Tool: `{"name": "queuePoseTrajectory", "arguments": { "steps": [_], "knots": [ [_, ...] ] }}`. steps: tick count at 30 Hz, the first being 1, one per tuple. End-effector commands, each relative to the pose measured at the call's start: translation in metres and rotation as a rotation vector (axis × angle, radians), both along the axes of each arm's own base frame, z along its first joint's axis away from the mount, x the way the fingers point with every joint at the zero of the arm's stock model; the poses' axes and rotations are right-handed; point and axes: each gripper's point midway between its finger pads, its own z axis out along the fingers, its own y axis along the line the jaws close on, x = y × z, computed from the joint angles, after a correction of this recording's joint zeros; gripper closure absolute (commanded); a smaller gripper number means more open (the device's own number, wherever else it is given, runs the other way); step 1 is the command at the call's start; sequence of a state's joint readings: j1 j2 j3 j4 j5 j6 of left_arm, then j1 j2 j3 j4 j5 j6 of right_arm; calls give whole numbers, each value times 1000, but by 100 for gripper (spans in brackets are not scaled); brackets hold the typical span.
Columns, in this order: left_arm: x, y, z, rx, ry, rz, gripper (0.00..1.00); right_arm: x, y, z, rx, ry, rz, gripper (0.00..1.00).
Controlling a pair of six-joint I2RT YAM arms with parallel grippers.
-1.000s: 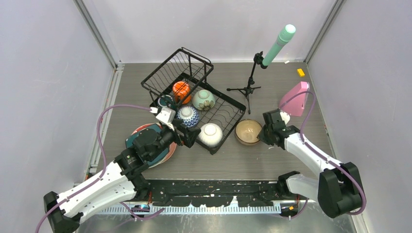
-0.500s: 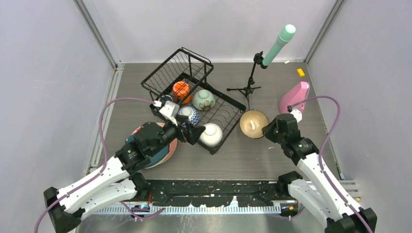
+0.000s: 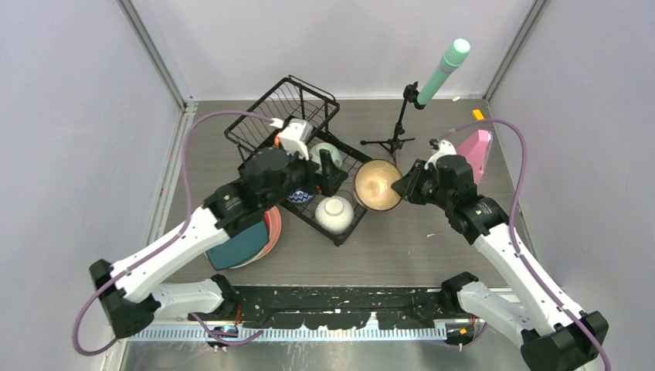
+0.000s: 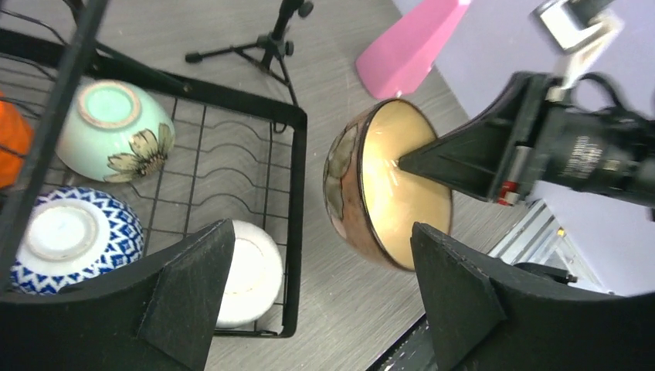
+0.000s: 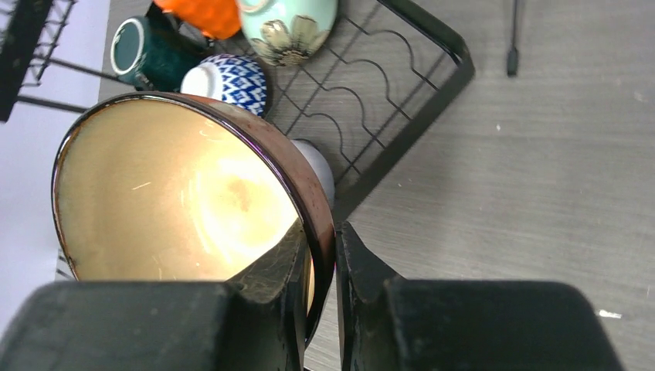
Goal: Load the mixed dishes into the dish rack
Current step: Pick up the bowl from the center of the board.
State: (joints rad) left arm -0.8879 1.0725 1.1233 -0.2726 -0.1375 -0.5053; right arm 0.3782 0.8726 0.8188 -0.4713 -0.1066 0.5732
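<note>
Pinching the tan bowl (image 3: 376,185) by its rim, the right gripper (image 5: 320,239) holds it tipped beside the dish rack (image 4: 300,201), maybe for the wide-open left gripper (image 4: 322,232)

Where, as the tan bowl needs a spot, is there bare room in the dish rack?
Bare: the dish rack's wavy slots between the mint bowl, the white bowl and the right rim. Crowded: toward the basket end, where the orange mug, dark green mug and blue-patterned bowl bunch together.
</note>
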Motion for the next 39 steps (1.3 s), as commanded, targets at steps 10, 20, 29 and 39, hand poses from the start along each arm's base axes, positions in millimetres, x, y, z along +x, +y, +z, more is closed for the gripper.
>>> {"name": "queuePoseTrajectory", "arguments": {
  "steps": [10, 20, 29, 39],
  "knots": [
    [8, -43, -64, 207, 245, -44, 31, -3, 27, 76, -143, -320, 44, 100],
    [12, -46, -91, 274, 283, -45, 51, -3, 23, 60, -252, -289, 31, 100],
    [16, -50, -115, 323, 344, -24, 87, -3, 29, 57, -293, -292, 35, 100],
    [11, -61, -120, 247, 326, -76, 100, -7, 42, 58, -194, -295, 53, 88]
  ]
}}
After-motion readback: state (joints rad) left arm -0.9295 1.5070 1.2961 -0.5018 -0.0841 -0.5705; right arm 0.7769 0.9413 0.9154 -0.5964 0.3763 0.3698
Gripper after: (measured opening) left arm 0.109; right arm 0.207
